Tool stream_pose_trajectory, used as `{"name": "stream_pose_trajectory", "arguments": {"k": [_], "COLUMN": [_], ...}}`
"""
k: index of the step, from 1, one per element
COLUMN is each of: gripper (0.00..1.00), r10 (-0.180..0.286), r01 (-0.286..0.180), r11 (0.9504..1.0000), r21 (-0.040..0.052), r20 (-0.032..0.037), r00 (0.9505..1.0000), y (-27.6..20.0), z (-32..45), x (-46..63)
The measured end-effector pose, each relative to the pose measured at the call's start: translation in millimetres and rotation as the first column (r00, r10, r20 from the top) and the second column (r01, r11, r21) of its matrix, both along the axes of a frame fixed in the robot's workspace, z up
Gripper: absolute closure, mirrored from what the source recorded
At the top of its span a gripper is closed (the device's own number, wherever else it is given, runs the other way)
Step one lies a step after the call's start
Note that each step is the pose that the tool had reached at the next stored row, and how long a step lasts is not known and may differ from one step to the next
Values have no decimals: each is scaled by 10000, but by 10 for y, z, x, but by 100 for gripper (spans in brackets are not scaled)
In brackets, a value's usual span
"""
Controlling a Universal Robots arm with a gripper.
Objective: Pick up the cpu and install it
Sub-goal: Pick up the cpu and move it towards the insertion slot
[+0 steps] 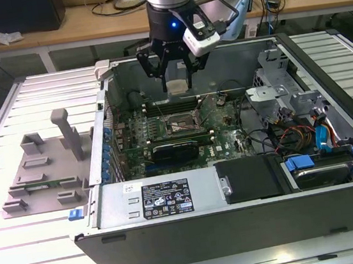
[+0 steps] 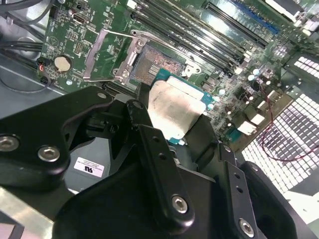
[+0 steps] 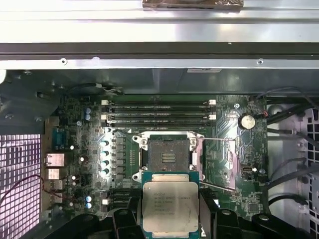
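And here's the hand [image 1: 176, 75], hanging inside the open computer case [image 1: 238, 211] that lies on its side on the slatted white surface [image 1: 24, 254]. It's pinching the cpu [image 1: 177, 85] by two opposite edges. The first wrist view shows it well: the black fingers [image 3: 124, 221] press in on either side of the cpu [image 3: 170, 204], its silver-grey top flat and facing the camera. In the second wrist view the cpu [image 2: 172, 112] sits clamped between the fingers [image 2: 159, 159], clear of the board.

The chip is in the air above the green motherboard [image 1: 164, 137], not seated. The socket [image 3: 168, 155] lies open and bare, and the cpu sits just beside it in the first wrist view. The metal retention frame [image 3: 222, 159] is swung open to one side of the socket. The same socket [image 2: 152, 64] and frame [image 2: 104, 55] show in the second wrist view, beyond the chip.

The memory slots [image 3: 157, 112] run in a row on the far side of the socket. Out on the surface, at the exterior view's left and close beside the case, rests a grey fixture [image 1: 45, 167] with upright posts.
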State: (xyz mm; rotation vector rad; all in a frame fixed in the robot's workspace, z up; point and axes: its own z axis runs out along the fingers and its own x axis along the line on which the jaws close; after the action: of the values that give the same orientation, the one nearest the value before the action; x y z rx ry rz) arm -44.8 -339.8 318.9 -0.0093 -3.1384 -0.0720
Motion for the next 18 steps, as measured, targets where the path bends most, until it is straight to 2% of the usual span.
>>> {"name": "stream_pose_trajectory", "arguments": {"k": [3, 7, 13, 18], "gripper": [45, 45, 45, 45], "r10": [1, 0, 8, 38], "r01": [-1, 0, -8, -38], "r11": [10000, 10000, 10000, 10000], "r21": [0, 5, 12, 12], "r20": [-1, 0, 3, 76], "r00": [10000, 10000, 10000, 10000], "y": [39, 63, 124, 164], "z": [-59, -101, -208, -301], "x": [8, 13, 17, 2]}}
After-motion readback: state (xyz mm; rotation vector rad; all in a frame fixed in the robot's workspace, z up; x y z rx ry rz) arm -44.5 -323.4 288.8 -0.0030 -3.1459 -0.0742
